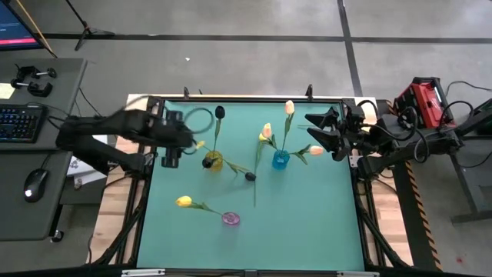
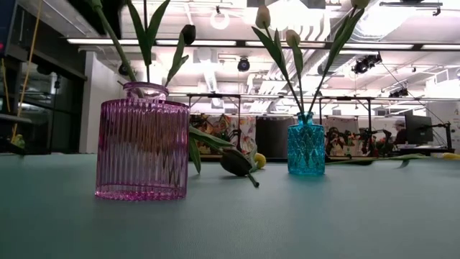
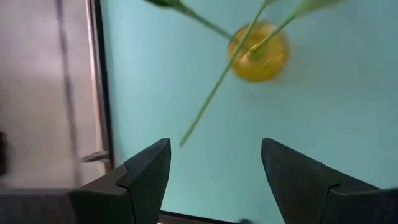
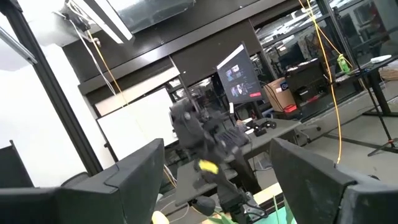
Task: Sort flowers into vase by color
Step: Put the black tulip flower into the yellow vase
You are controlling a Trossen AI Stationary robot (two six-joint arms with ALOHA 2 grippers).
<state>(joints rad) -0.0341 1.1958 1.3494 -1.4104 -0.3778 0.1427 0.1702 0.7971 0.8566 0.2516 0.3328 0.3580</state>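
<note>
My left gripper (image 1: 181, 138) (image 3: 214, 165) hovers open over the table's left part, just left of the yellow vase (image 1: 213, 161) (image 3: 258, 53). That vase holds a black tulip (image 1: 220, 112), and a yellow bud (image 1: 200, 144) leans out toward the gripper. Another black tulip (image 1: 250, 176) (image 2: 236, 162) lies on the table beside it. The blue vase (image 1: 280, 159) (image 2: 306, 147) holds cream-peach tulips (image 1: 289, 107). The pink vase (image 1: 231, 218) (image 2: 142, 147) holds a yellow tulip (image 1: 184, 201). My right gripper (image 1: 317, 131) (image 4: 217, 180) waits open at the right edge, near a leaning cream tulip (image 1: 315, 151).
A desk with a keyboard (image 1: 19, 123) and a mouse (image 1: 34, 185) stands left of the table. A red device (image 1: 421, 100) sits beyond the right edge. Bare green table (image 1: 307, 223) spreads across the right of the near half.
</note>
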